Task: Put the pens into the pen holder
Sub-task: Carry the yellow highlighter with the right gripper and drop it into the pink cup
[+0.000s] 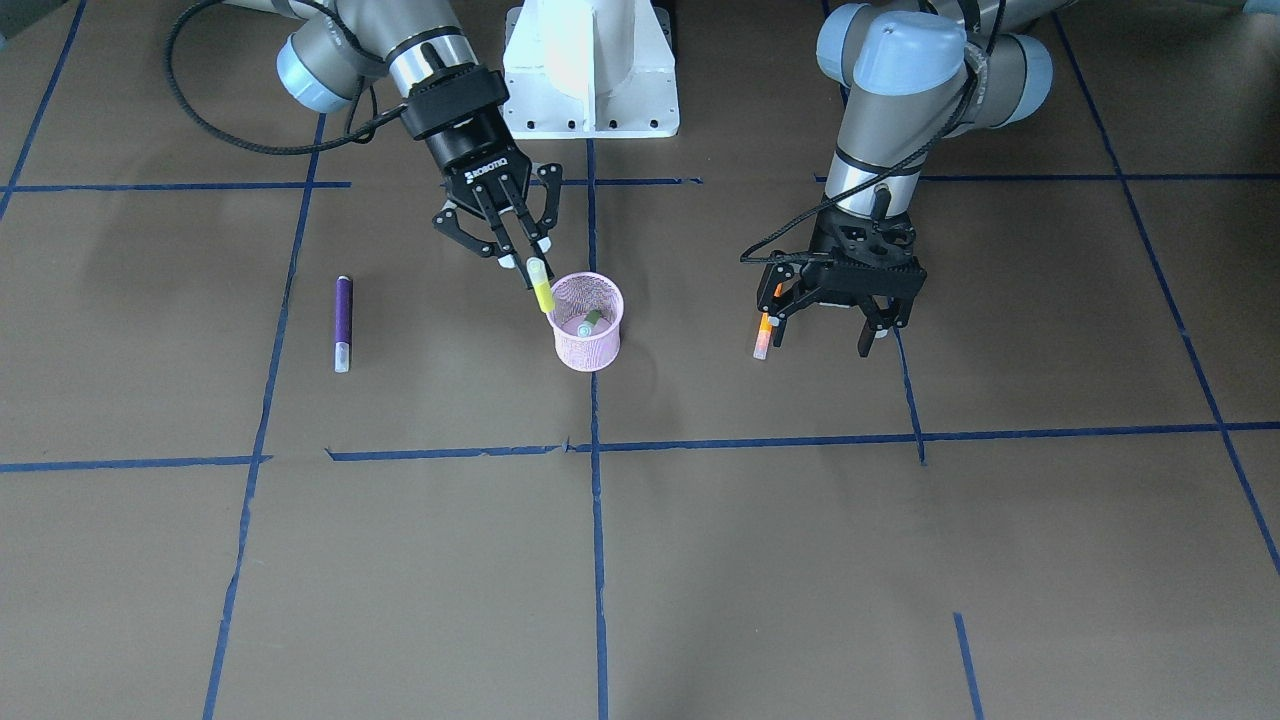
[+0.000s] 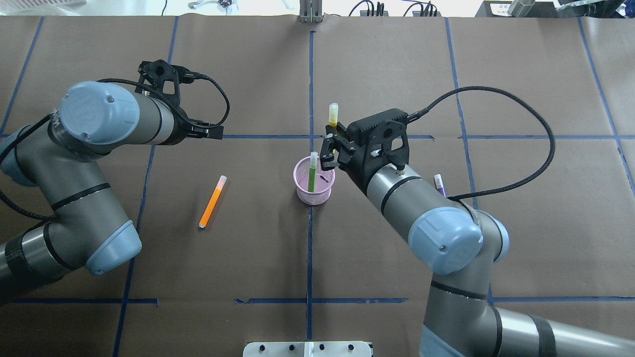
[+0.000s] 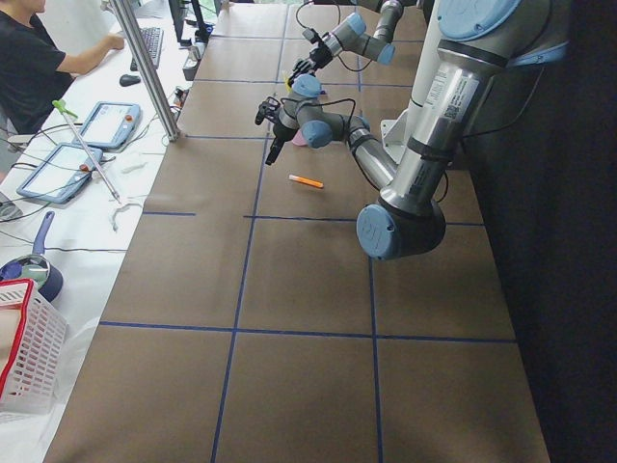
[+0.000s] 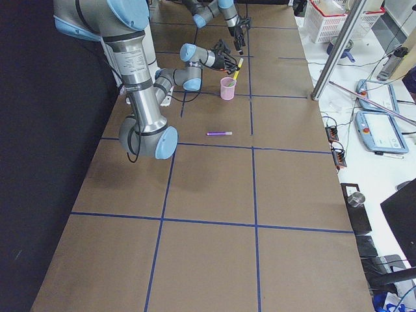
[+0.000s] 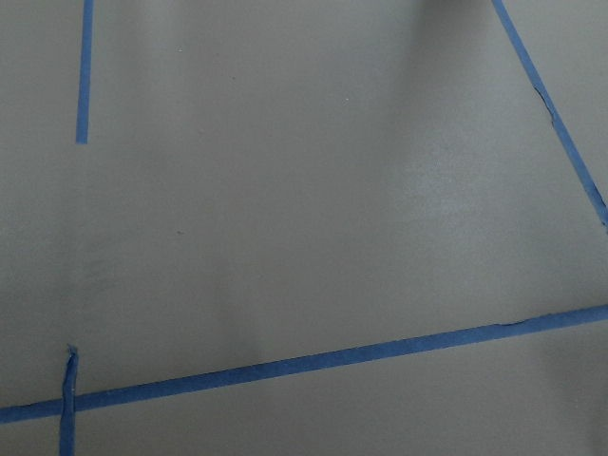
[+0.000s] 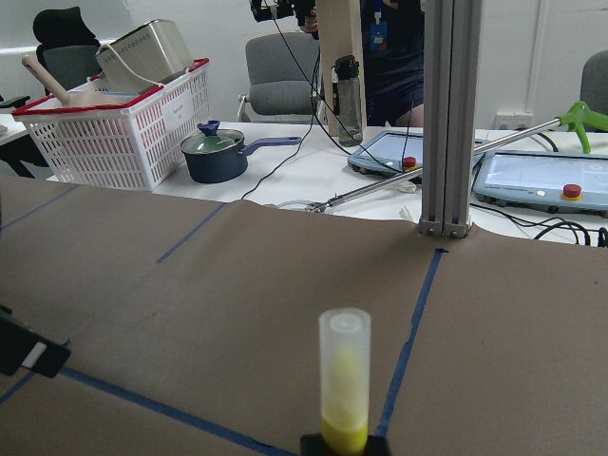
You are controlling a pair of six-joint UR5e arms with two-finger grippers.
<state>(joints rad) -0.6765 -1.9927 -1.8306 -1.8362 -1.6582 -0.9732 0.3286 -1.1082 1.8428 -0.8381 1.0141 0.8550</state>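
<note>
The pink mesh pen holder stands near the table's middle with a green pen upright inside it. My right gripper is shut on a tilted yellow pen, whose lower end hangs at the holder's rim. An orange pen lies flat on the table. My left gripper hangs open above the table beside it, holding nothing. A purple pen lies flat on my right side, partly hidden under the right arm in the overhead view.
Blue tape lines divide the brown table. The white robot base sits at the near edge. Beyond the far edge are a metal post, tablets, a white basket and a pot. A person stands there.
</note>
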